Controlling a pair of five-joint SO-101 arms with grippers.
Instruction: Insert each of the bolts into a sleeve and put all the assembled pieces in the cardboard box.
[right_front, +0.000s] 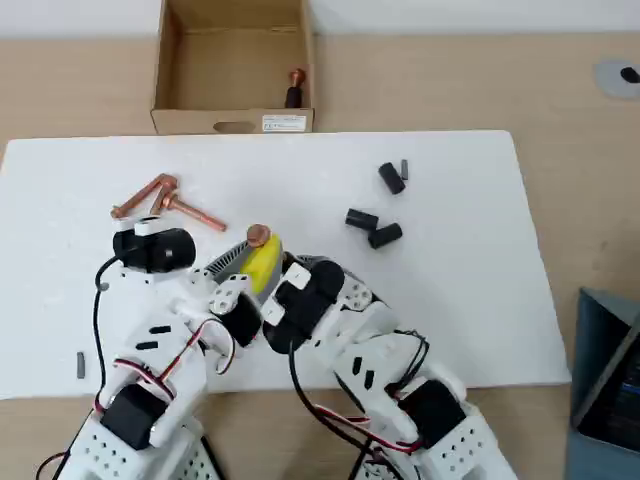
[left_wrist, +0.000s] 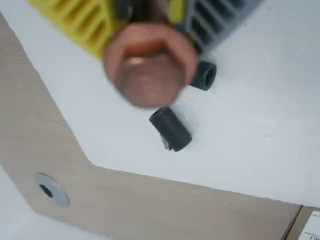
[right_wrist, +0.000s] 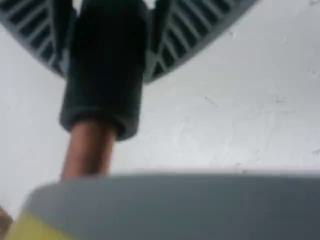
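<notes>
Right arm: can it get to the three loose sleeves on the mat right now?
Probably not yet. The path over the white mat to the loose sleeves looks free, but the right claw is shut on a sleeve with a bolt sticking out of it.

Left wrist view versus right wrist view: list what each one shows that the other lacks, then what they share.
Left wrist view, not the right: the bolt's head, two loose sleeves, the wooden table with a metal grommet. Right wrist view, not the left: the held sleeve, clamped in the right end effector, the bolt's shank in its end. Both: the copper bolt, the left end effector gripping it, and the white board.
</notes>
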